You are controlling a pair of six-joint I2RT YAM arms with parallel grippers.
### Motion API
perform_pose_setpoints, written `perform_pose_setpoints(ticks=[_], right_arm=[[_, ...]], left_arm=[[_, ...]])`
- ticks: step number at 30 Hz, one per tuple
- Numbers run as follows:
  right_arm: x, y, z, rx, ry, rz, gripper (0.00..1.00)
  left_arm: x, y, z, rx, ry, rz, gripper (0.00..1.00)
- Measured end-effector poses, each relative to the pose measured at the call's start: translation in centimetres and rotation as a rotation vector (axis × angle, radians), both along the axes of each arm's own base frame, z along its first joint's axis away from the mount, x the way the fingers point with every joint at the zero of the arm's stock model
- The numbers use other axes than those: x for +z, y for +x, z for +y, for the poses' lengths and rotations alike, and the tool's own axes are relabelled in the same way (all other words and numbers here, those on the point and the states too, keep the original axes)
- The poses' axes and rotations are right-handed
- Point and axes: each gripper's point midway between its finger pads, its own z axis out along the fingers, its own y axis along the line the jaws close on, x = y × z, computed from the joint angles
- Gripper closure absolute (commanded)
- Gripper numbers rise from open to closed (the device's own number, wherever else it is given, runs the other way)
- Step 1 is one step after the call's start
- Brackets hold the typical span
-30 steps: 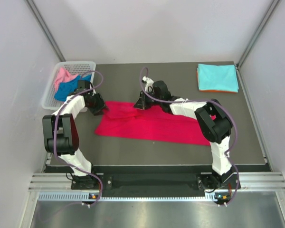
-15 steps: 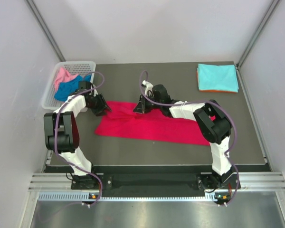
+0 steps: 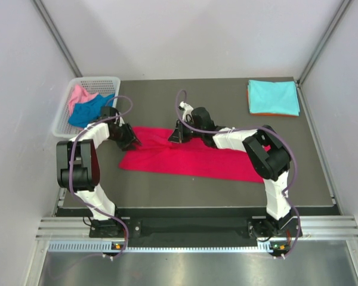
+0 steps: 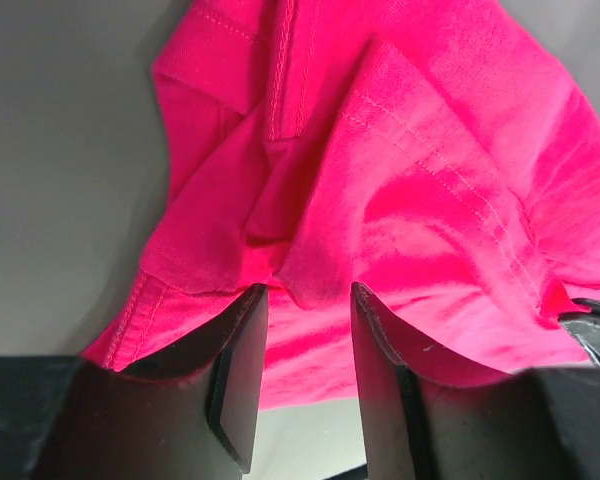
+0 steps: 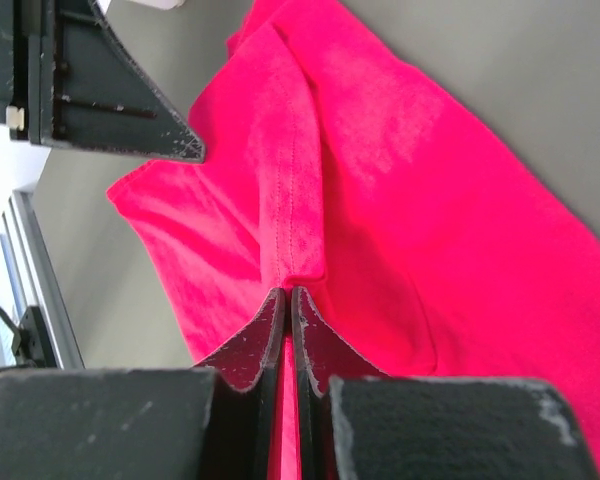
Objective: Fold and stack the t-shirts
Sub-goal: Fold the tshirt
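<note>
Grey matte worktop, boxed in by pale lilac walls, metal rails along the lower edge. At upper left, white lattice basket holding pink t-shirt and royal blue t-shirt, both bunched. At upper right, light turquoise t-shirt folded flat atop orange t-shirt, only an orange sliver showing. Across mid-frame, crimson t-shirt spread long, rumpled at its left end. Left end effector at that left end, fingers narrowly apart astride a puckered fold. Right end effector on the upper edge near centre, fingers pinched tight on a stitched seam.
</note>
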Motion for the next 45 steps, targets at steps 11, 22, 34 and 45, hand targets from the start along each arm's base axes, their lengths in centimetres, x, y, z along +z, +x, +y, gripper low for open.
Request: perform_pose_setpoints(ticks=[11, 22, 34, 45], right_arm=[[-0.6, 1.2, -0.7, -0.102, -0.030, 0.019, 1.00], [-1.5, 1.8, -1.9, -0.157, -0.074, 0.050, 1.00], [-0.1, 4.0, -2.1, -0.172, -0.095, 0.027, 0.94], [-1.4, 3.7, -2.9, -0.181, -0.160, 0.066, 0.70]], left_arm=[[-0.3, 0.0, 0.2, 0.013, 0.051, -0.003, 0.55], [-0.4, -0.2, -1.1, 0.001, 0.037, -0.012, 0.57], [-0.6, -0.2, -1.5, -0.013, 0.072, -0.017, 1.00], [-0.6, -0.2, -0.7, -0.007, 0.143, -0.007, 1.00]])
